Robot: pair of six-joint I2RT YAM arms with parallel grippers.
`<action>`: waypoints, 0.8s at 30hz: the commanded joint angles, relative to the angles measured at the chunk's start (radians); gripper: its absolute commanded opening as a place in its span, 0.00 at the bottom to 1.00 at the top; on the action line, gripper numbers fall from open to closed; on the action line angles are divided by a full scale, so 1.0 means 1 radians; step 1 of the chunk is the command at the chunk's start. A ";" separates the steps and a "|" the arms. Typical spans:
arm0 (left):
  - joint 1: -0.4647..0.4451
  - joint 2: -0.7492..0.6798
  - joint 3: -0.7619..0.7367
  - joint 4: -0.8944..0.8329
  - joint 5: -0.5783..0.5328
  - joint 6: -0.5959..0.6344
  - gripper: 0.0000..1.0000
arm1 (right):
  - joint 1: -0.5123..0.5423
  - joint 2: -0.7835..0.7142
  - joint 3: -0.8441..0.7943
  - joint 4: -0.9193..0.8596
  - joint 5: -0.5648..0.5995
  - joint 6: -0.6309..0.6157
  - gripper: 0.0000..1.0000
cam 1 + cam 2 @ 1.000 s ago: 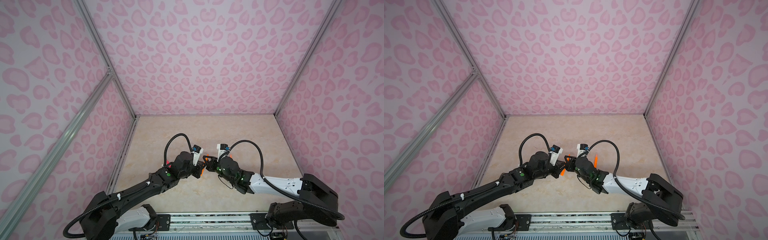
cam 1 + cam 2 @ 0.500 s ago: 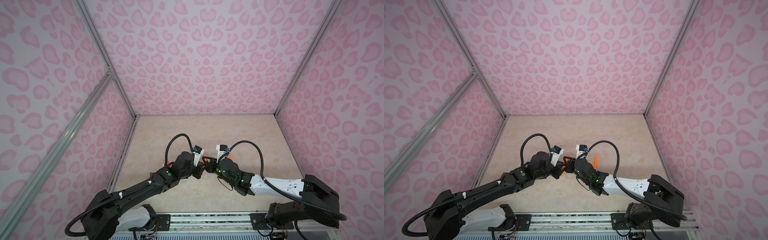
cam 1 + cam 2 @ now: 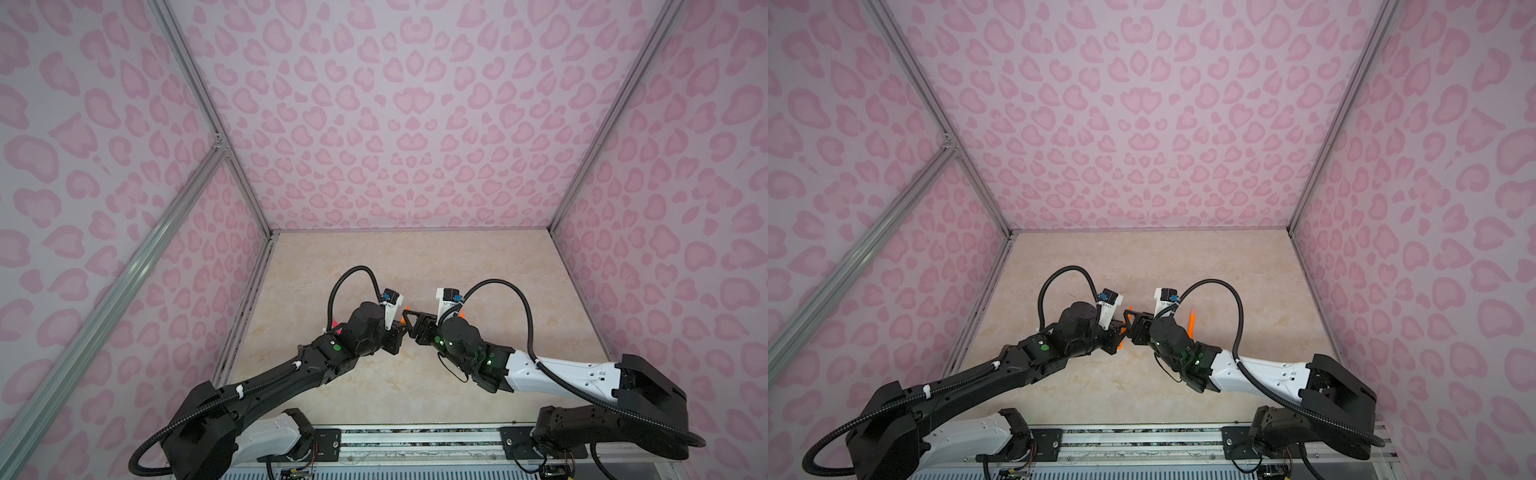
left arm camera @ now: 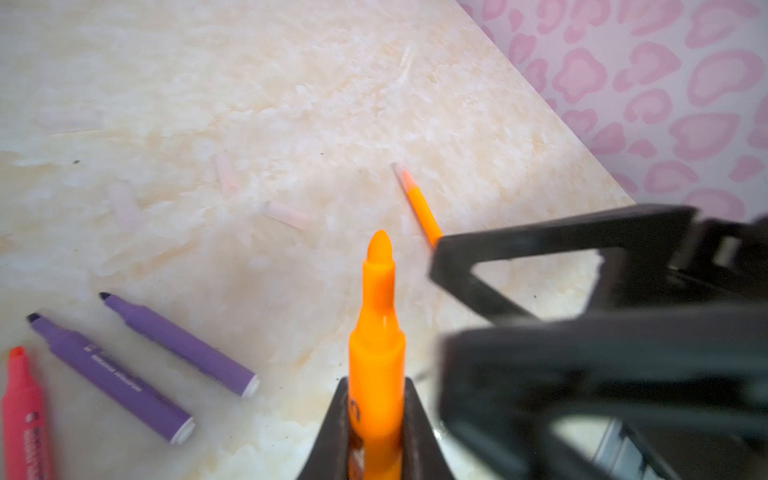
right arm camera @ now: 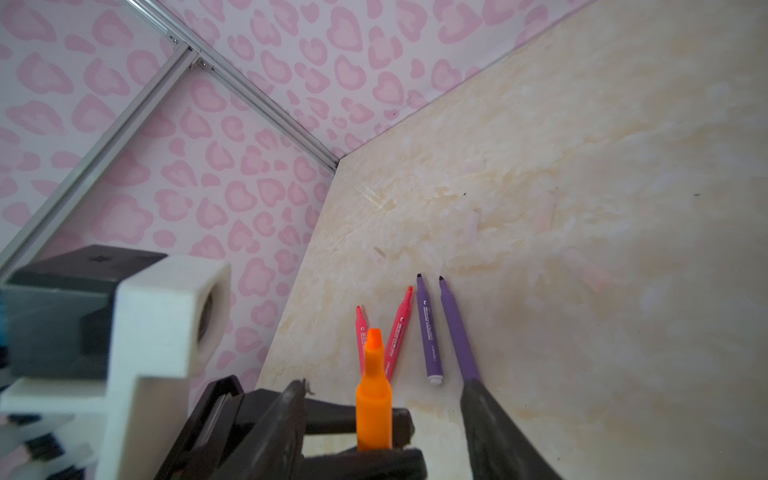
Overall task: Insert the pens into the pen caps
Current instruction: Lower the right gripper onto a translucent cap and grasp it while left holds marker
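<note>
- Both top views: left claw [image 3: 398, 330] and right claw [image 3: 409, 323] sit nose to nose over mid tabletop [image 3: 415, 266]. The arms hide most pens; a loose orange pen [image 3: 1191, 322] shows beside the right wrist.
- Left wrist: left claw clenched on the held orange pen [image 4: 376, 332], right claw just beside it. Purple pens [image 4: 178, 345], pink-red pen [image 4: 23, 415] and clear caps [image 4: 286, 214] lie on the tabletop.
- Right wrist: right claw released and empty, its finger [image 5: 490, 415] apart from the held orange pen.

Pens [image 4: 178, 345], seemingly caps [image 4: 286, 215] too, on table [image 4: 291, 95]
</note>
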State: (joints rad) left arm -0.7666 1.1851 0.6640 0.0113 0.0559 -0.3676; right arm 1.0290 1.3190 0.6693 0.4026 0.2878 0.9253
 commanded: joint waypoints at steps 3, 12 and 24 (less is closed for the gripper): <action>0.139 -0.003 -0.032 -0.022 -0.053 -0.110 0.04 | -0.018 -0.024 -0.015 -0.051 0.198 -0.074 0.75; 0.202 -0.027 -0.039 -0.066 -0.098 -0.143 0.04 | -0.239 0.329 0.378 -0.465 0.083 -0.342 0.94; 0.202 -0.009 -0.029 -0.060 -0.076 -0.136 0.04 | -0.359 0.668 0.635 -0.626 -0.216 -0.570 0.79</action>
State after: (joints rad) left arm -0.5667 1.1759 0.6239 -0.0574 -0.0257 -0.5026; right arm 0.6651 1.9743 1.2942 -0.1940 0.1520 0.4274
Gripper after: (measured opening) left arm 0.173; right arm 0.794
